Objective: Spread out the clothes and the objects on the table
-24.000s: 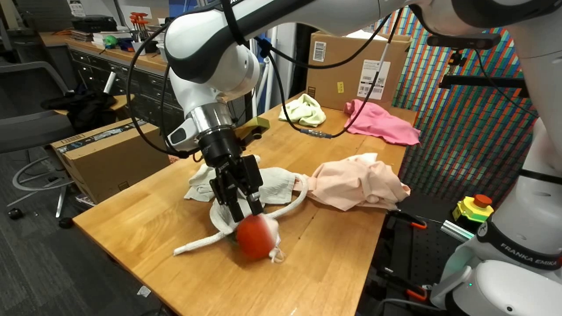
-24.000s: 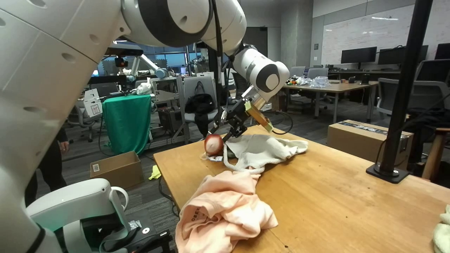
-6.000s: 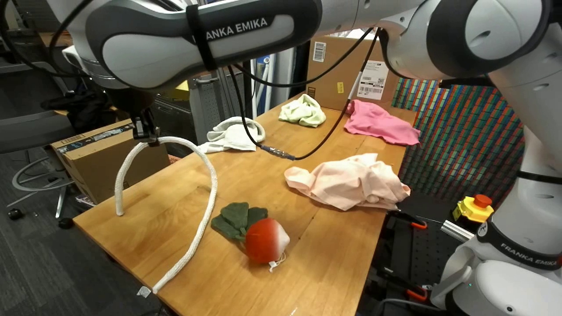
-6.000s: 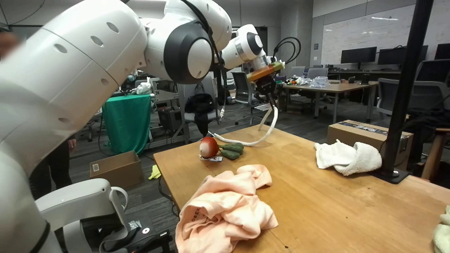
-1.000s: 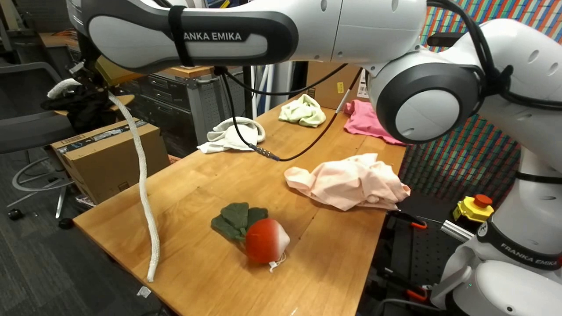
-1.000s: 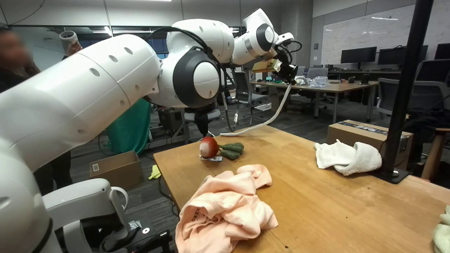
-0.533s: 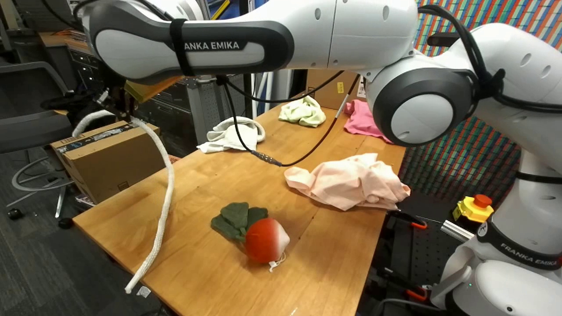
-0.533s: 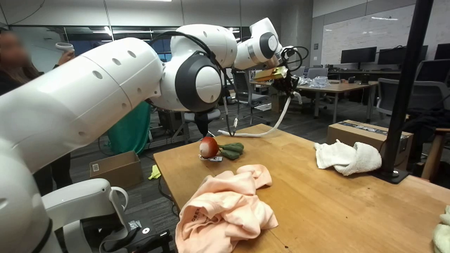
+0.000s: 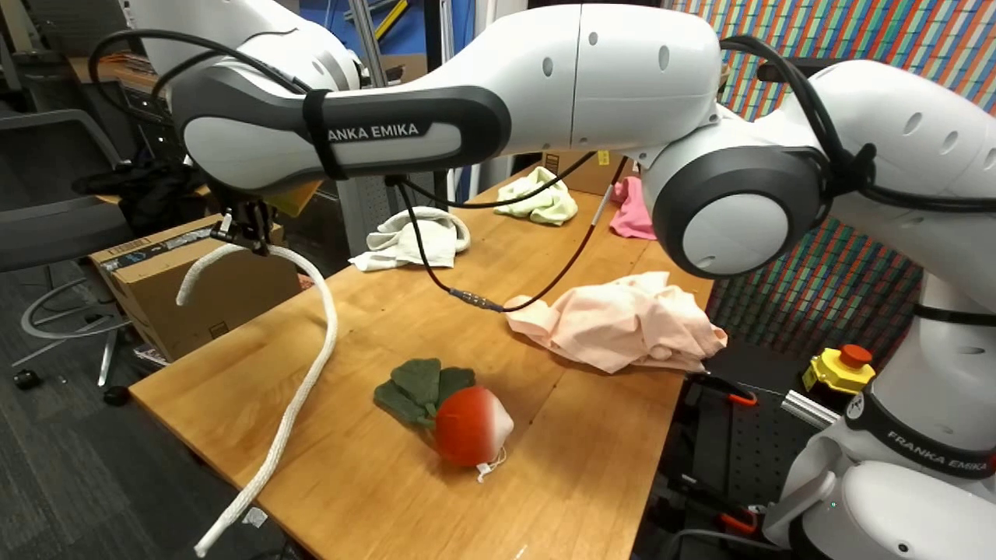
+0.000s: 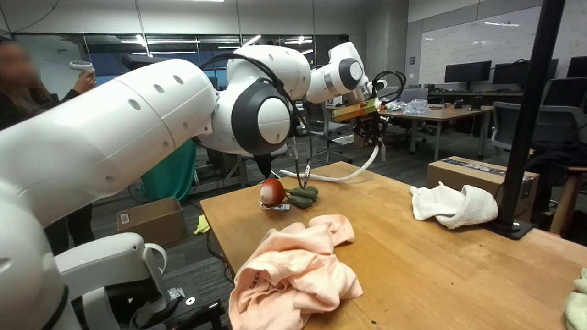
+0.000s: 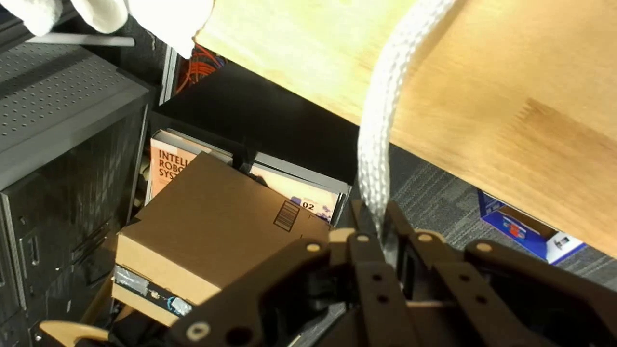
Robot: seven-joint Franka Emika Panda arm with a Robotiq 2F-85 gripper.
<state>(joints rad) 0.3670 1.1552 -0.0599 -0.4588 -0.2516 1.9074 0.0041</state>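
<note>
Wrist view: the white rope [image 11: 381, 106] was pinched by the pincer [image 11: 377, 214], its jaws pressed together, just outside the edge of the tabletop [image 11: 506, 62] as seen from there, with the rope's longer run led away between 12 and 1 o'clock.

With an exterior view read as a clock centred on the toy radish [image 9: 467, 426], the pincer was found at 10 o'clock, raised higher than the tabletop. From it a short tail was suspended, while the longer run was draped down across the tabletop; its free end, at 8 o'clock, seemed to be carried past the edge.

Most of the separating could be judged done. The peach garment [image 9: 622, 327] was laid at 2 o'clock, the pink cloth [image 9: 638, 222], partly hidden by the arm [image 9: 537, 93], at 1, the pale green cloth [image 9: 548, 206] between 12 and 1, and the white cloth [image 9: 397, 245] between 11 and 12; none was seen touched by another or by the toy radish.

What was left, by that judgement, was for the white rope to be lowered and let go, all of it on the tabletop. If flattening was also meant by the task, more was left to be done, since the peach garment, white cloth and pale green cloth were bunched and creased.
</note>
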